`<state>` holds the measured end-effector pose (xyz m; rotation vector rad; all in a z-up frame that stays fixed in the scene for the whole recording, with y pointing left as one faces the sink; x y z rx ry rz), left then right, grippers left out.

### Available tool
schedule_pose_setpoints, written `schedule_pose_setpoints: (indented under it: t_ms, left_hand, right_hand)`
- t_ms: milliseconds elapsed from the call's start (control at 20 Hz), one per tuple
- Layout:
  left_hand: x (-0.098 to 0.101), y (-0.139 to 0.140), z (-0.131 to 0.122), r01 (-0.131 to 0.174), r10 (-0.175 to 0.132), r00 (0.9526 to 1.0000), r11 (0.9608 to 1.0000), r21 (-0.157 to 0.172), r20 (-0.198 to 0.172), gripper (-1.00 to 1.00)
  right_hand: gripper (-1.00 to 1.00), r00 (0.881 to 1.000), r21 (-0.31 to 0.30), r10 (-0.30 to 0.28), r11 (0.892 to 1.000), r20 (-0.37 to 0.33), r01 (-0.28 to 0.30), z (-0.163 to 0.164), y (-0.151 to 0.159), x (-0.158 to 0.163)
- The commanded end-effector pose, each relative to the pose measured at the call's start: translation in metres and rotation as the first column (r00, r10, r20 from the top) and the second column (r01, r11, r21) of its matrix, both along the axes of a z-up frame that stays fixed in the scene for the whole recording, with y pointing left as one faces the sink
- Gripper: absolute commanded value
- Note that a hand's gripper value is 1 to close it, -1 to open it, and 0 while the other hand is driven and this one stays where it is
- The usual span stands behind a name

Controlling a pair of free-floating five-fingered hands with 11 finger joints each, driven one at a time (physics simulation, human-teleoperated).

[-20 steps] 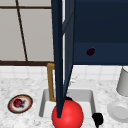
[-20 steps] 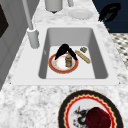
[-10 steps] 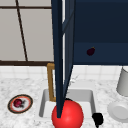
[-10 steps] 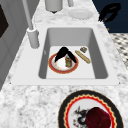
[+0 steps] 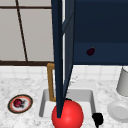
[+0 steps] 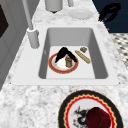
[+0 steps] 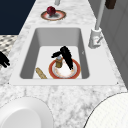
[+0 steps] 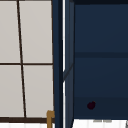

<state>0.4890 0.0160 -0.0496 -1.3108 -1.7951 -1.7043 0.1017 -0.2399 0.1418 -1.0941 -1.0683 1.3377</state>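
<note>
As a second ago, left hand (image 6: 64, 53) over small jar (image 6: 68, 61).

Left hand (image 5: 67, 100) behind red ball (image 5: 67, 115)

My two hands were plain matte black all over, with no arm, wrist cuff or body behind them. My left hand (image 6: 64, 54) showed as a slim dark shape, its fingers long, thin and tapering, without seams, screws, cables or markings that I could make out. My right hand (image 5: 97, 119) looked the same flat black, a rounded palm with narrow fingers running off it; from the left side (image 6: 109, 11) its fingers read as smooth, glossless black strips, human in proportion.
</note>
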Motion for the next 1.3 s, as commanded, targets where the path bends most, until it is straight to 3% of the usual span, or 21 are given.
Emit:
schedule_pose_setpoints:
  t_ms: [0,100,300,450,850,900,950,1000,1150,1250]
  left_hand:
    - [-0.01,0.0,-0.001,0.0,0.0,0.9991,1.0,0.0,0.043,-1.0]
    - [-0.015,0.0,0.004,0.001,0.0,0.9976,0.9999,-0.013,0.07,-1.0]
    - [-0.025,0.004,0.013,0.003,-0.001,0.9964,0.9997,-0.026,0.084,-1.0]
    - [-0.031,0.003,0.01,0.007,-0.006,0.9979,1.0,-0.005,0.064,-1.0]
    - [-0.033,0.003,-0.002,0.007,-0.007,0.9991,0.9999,-0.007,0.041,-1.0]
    - [-0.023,0.016,-0.003,0.007,-0.006,0.9995,0.9995,-0.032,0.032,1.0]
    - [-0.021,0.025,-0.003,0.037,-0.034,0.9982,0.9975,-0.061,0.048,1.0]
    - [-0.027,0.021,-0.003,0.036,-0.031,0.9974,0.9972,-0.065,0.065,1.0]
    - [-0.028,0.017,-0.006,0.014,-0.011,0.9973,0.9991,-0.04,0.073,1.0]
    - [-0.029,0.018,-0.005,-0.004,0.006,0.9987,0.9994,-0.034,0.05,1.0]
  right_hand:
    - [0.0,1.0,0.0,0.0,1.0,0.0,0.0,0.0,0.0,0.0]
    - [0.0,1.0,0.0,0.0,1.0,0.0,0.0,0.0,0.0,0.0]
    - [0.0,1.0,0.0,0.0,1.0,0.0,0.0,0.0,0.0,0.0]
    - [0.0,1.0,0.0,0.0,1.0,0.0,0.0,0.0,0.0,0.0]
    - [0.0,1.0,0.0,0.0,1.0,0.0,0.0,0.0,0.0,0.0]
    - [0.0,1.0,0.0,0.0,1.0,0.0,0.0,0.0,0.0,0.0]
    - [0.0,1.0,0.0,0.0,1.0,0.0,0.0,0.0,0.0,0.0]
    - [0.0,1.0,0.0,0.0,1.0,0.0,0.0,0.0,0.0,0.0]
    - [0.0,1.0,0.0,0.0,1.0,0.0,0.0,0.0,0.0,0.0]
    - [0.0,1.0,0.0,0.0,1.0,0.0,0.0,0.0,0.0,0.0]
